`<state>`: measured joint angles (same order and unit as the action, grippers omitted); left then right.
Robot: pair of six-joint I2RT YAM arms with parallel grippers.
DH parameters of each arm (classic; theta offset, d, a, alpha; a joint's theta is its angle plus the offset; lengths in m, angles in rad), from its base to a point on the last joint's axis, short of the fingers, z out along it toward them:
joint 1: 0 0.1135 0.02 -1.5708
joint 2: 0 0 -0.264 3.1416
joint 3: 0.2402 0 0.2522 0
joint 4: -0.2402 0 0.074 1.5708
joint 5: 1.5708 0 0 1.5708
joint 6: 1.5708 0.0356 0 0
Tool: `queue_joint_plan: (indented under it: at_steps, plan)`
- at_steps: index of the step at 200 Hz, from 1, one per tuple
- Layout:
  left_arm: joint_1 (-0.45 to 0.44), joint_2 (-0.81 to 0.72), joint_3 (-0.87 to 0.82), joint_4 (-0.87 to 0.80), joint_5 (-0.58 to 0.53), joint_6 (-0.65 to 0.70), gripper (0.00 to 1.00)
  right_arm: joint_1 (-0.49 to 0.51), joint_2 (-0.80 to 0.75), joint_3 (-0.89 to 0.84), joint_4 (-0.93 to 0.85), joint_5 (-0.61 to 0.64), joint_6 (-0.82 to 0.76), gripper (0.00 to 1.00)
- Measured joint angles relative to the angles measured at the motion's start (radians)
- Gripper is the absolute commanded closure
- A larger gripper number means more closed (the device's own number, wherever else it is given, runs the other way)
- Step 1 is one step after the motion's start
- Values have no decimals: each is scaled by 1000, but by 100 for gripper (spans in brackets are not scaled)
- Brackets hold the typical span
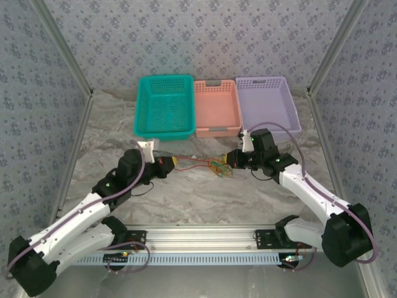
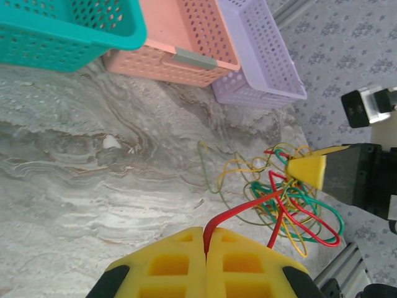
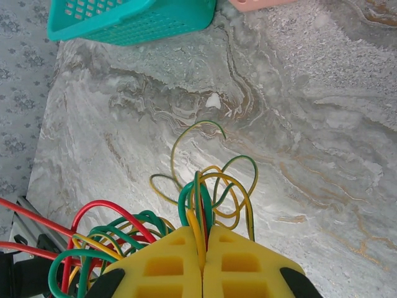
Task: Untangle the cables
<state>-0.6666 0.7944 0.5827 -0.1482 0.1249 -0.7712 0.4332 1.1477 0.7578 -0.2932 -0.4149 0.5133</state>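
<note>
The tangle of thin, flexible cables (image 1: pixel 212 165) in red, yellow and green is held up in the air over the middle of the grey marbled desk (image 1: pixel 205 198). A teal perforated plastic basket (image 1: pixel 164 105), a salmon-pink one (image 1: pixel 217 108) and a lilac one (image 1: pixel 268 102) stand in a row at 12 o'clock from it. The left tool (image 2: pixel 205 233), with yellow padded fingers, sits at 9 o'clock from the knot. It is clamped together on a single red cable (image 2: pixel 248 211) that runs taut into the loops. The right tool (image 3: pixel 201 234), at 3 o'clock, is pinched shut on a bunch of green, yellow and red strands right at the knot. The step in hand looks like drawing the red strand free while the bundle is anchored. To do it well, the left tool should probably pull slowly toward 9 o'clock, in line with the strand. The right tool should hold firm and not follow. The green loops around the red one may cinch. If they tighten instead of sliding, it would be better to ease off and regrip nearer a loose loop than to pull harder.
</note>
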Motion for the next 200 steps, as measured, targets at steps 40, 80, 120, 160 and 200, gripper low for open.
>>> queue_joint_plan:
  at_steps: [40, 80, 120, 160, 200]
  plan:
    - [19, -16, 19, -90, -41, 8, 100, 0, 0, 0, -28, 35, -1, 93]
    - [70, -69, 82, -188, -90, 34, 100, -1, -3, 1, -70, 98, -6, 89]
    - [124, -78, 154, -209, -203, 56, 100, -43, 2, -10, -198, 253, -16, 92]
    - [126, -30, 190, -215, -174, 79, 100, -41, 14, -10, -235, 319, -21, 85]
    - [126, -2, 196, -194, -68, 90, 100, -54, 33, 5, -271, 365, -29, 39]
